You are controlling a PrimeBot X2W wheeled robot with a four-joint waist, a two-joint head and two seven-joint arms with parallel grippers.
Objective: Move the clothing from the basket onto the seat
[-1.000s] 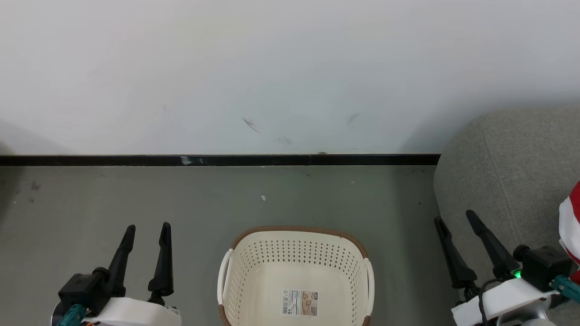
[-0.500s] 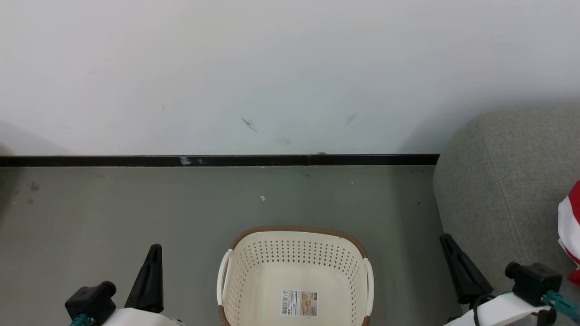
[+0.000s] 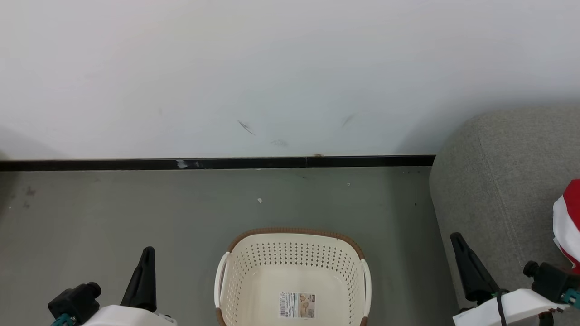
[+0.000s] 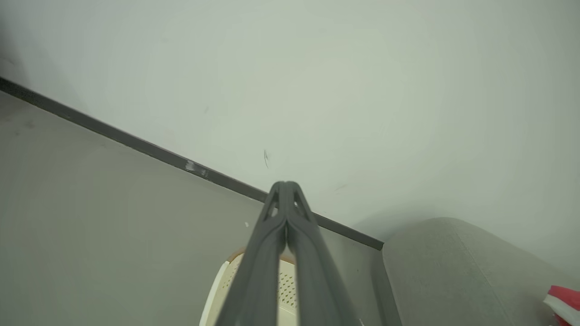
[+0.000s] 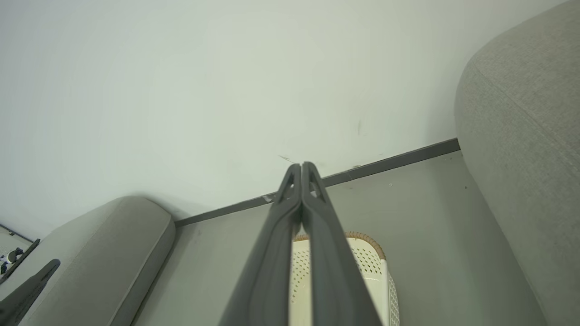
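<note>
The cream basket (image 3: 235, 271) stands on the floor at the bottom centre, its inside bare except for a label sticker (image 3: 297, 304). Red clothing (image 3: 566, 217) with a white band lies on the grey seat (image 3: 498, 181) at the right edge. My left gripper (image 3: 146, 256) is shut with nothing in it, left of the basket. To the basket's right, my right gripper (image 3: 456, 241) is also shut and holds nothing, just in front of the seat. The left wrist view shows shut fingertips (image 4: 285, 186), the basket (image 4: 222, 290), the seat (image 4: 453, 271) and the clothing (image 4: 564, 299).
A white wall with a black baseboard (image 3: 226, 162) closes off the grey floor (image 3: 136, 203) behind the basket. The right wrist view shows a second grey cushion piece (image 5: 113, 244) at the left, the basket (image 5: 362, 258) and the seat (image 5: 521, 136).
Both grippers went from open to shut and drew back toward the bottom edge. The camera shifted slightly, so the scene slid a little left and down.
</note>
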